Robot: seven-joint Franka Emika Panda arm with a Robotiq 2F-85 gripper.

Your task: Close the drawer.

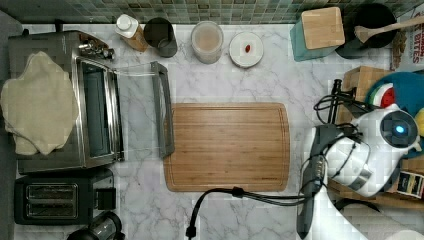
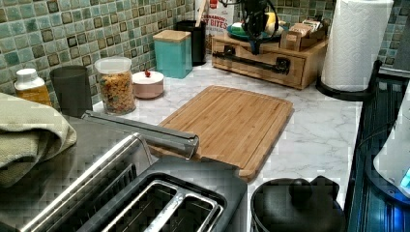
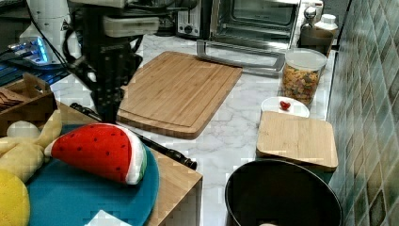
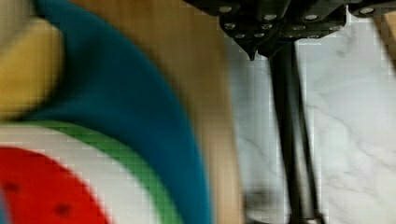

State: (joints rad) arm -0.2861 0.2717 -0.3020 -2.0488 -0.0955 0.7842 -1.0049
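Bright, even overhead light w/ soft, faint shadows on the marble counter [image 1: 240, 215]. Wrist view is heavily blurred up close (plush watermelon slice [image 4: 56, 182] and blue plate [image 4: 140, 93] smeared). Mild glare on toaster oven [image 1: 95, 100]; blocky compression throughout.

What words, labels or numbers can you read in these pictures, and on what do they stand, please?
"BITES": on the cereal box at the top view's right edge, and again in the left view.
The line above "BITES" on the box is cut off, unreadable.
The small packets on the wooden stand: print too small to read.
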